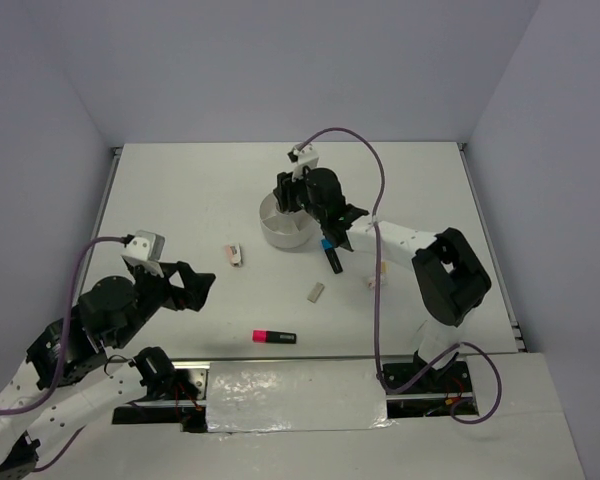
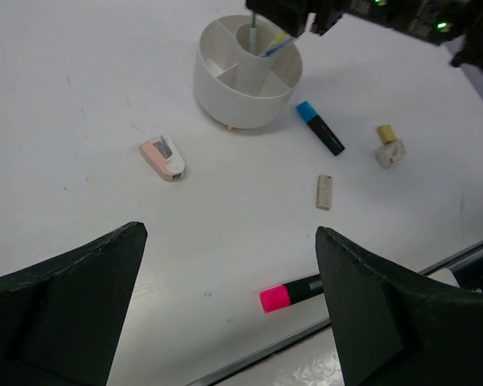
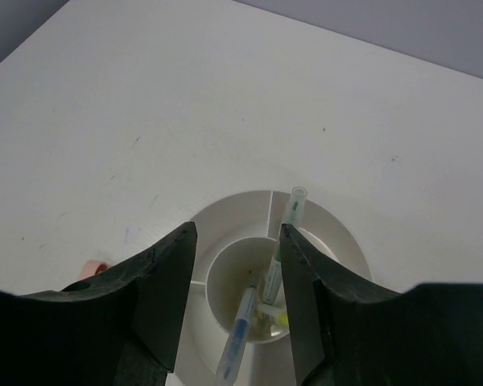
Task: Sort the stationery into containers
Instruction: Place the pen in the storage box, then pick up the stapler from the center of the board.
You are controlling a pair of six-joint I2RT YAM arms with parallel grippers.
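The round white divided cup [image 1: 278, 232] stands mid-table. My right gripper [image 1: 288, 195] hovers over it, open, its jaws either side of the centre compartment [image 3: 237, 241]. A blue pen [image 3: 243, 330], a green pen [image 3: 283, 241] and a yellow stick [image 3: 278, 315] stand in that compartment. A blue-and-black highlighter [image 1: 332, 255] lies just right of the cup. A pink-and-black highlighter [image 1: 274, 337] lies near the front edge. My left gripper [image 1: 195, 287] is open and empty, above the table left of the pink highlighter [image 2: 290, 293].
A pink-and-white sharpener [image 2: 163, 158] lies left of the cup [image 2: 248, 72]. A tan eraser [image 2: 325, 192] lies in front of the blue highlighter [image 2: 320, 128]. A small yellow-tan piece [image 2: 386, 133] and a white eraser [image 2: 392, 153] lie further right.
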